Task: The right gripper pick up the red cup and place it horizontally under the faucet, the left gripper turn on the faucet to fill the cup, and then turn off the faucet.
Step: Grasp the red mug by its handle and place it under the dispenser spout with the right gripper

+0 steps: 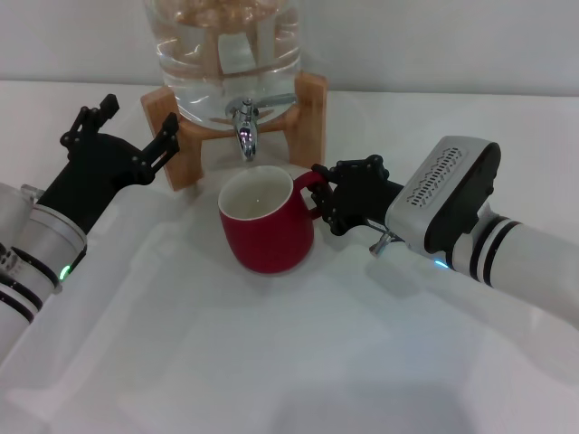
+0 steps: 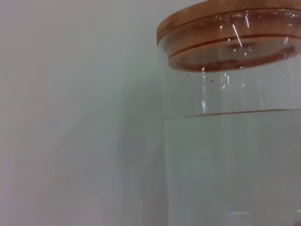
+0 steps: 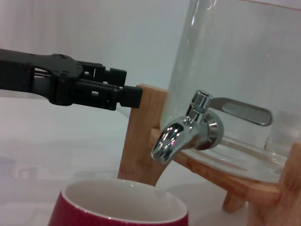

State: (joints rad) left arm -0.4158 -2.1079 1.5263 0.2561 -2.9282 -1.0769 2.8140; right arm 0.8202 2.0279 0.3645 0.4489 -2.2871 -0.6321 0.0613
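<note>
The red cup [image 1: 265, 231] stands upright on the white table, its cream inside open just below the faucet [image 1: 244, 127]. My right gripper [image 1: 323, 197] is shut on the cup's handle from the right. The right wrist view shows the chrome faucet [image 3: 184, 133] with its lever [image 3: 244, 111] lying sideways, the cup's rim [image 3: 123, 201] beneath the spout, and no water running. My left gripper [image 1: 134, 128] is open, to the left of the wooden stand [image 1: 310, 107] and apart from the faucet. One of its black fingers [image 3: 70, 85] reaches in toward the stand's post.
The clear water jug [image 1: 224, 45] sits on the wooden stand at the back of the table. In the left wrist view the jug [image 2: 230, 160] is close, with a wooden lid [image 2: 225, 28] and the water level partway up. A pale wall lies behind.
</note>
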